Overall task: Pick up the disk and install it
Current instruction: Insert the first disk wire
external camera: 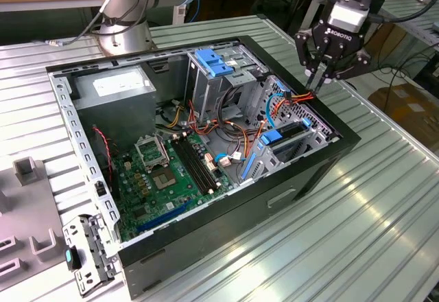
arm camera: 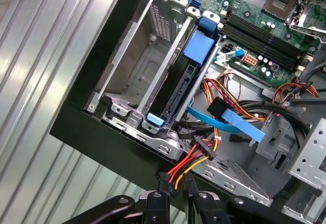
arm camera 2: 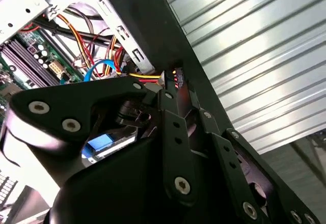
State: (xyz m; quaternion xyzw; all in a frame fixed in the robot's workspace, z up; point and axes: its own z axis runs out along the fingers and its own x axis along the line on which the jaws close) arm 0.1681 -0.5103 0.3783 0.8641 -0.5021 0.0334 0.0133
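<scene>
The silver hard disk in its blue plastic carrier (arm camera: pixel 189 79) stands on edge in a slot of the grey sheet-metal drive cage (arm camera: pixel 133 71). The cage sits at the corner of the open black computer case (external camera: pixel 226 213) nearest the arm. Whether the disk is fully home, I cannot tell.

The black two-finger gripper (external camera: pixel 319 82) hangs over that corner's rim. In both wrist views its jaws are drawn close together and appear to pinch a small black plug (arm camera: pixel 163 183) at the end of a red, orange and yellow wire bundle (arm camera: pixel 189 164).

The main risk is the wiring. The bundle runs only a short way to a second black connector (arm camera: pixel 204 146) near the cage mouth, so any pull away from the case could draw it taut. That could yank the connector or let the plug slip out of the narrow pinch. The fingers are also near the case rim and the cage's thin flanges, where a small sideways drift could make them catch.

A flat light-blue data cable (arm camera: pixel 239 124) loops across just beside the slot, and more coloured wires crowd the gap behind it. Further in lie the green motherboard (external camera: pixel 171 171), the grey power-supply box (external camera: pixel 113 89) and a blue plastic clip (external camera: pixel 212 62) atop a taller cage. The case rests on a ribbed aluminium desk (external camera: pixel 384 213).
</scene>
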